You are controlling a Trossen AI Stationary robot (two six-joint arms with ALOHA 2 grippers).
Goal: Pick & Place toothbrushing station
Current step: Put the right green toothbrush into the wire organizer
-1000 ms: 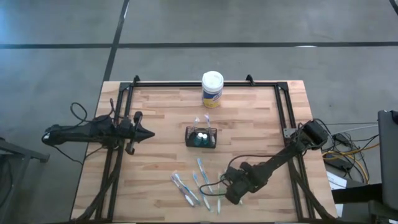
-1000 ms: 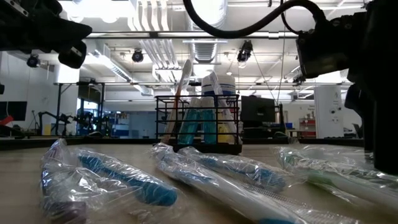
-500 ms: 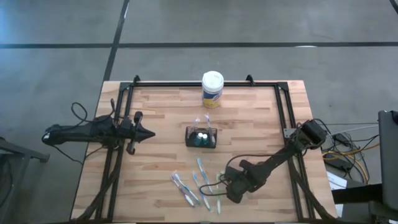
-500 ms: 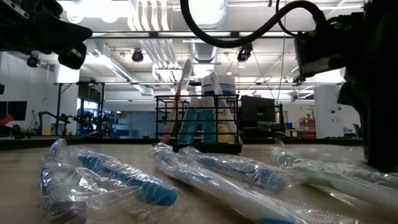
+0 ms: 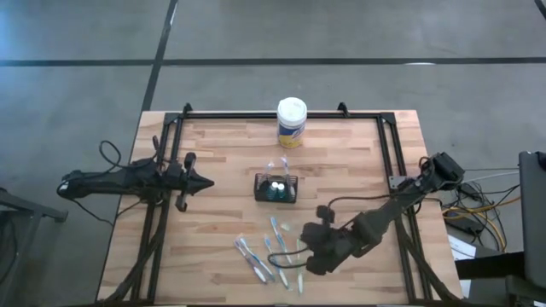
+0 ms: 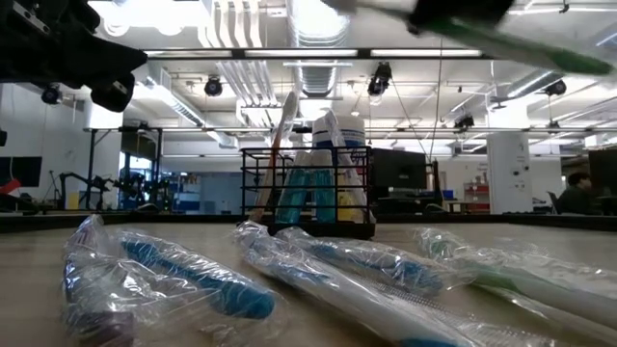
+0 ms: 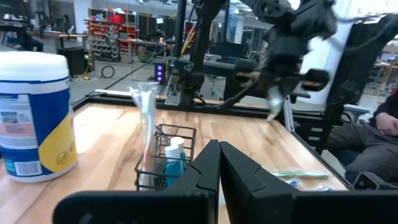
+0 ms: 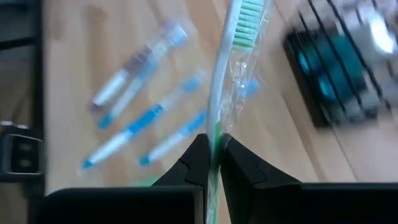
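canister label print too small to read, no other text

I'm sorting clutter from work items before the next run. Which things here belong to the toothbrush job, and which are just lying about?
Job:
- black mesh caddy
- green toothbrush in the shut right gripper
- wrapped toothbrushes on the table
- tubes in the caddy

Lying about:
- white-lidded canister
- left gripper, shut and empty, waiting left of the caddy

The left arm lies stretched level at the desk's left side. Its end effector points toward the middle, fingers pressed together with nothing between them. The right arm reaches in from the right edge, elbow bent. Its end effector is raised, fingers clamped on a toothbrush.
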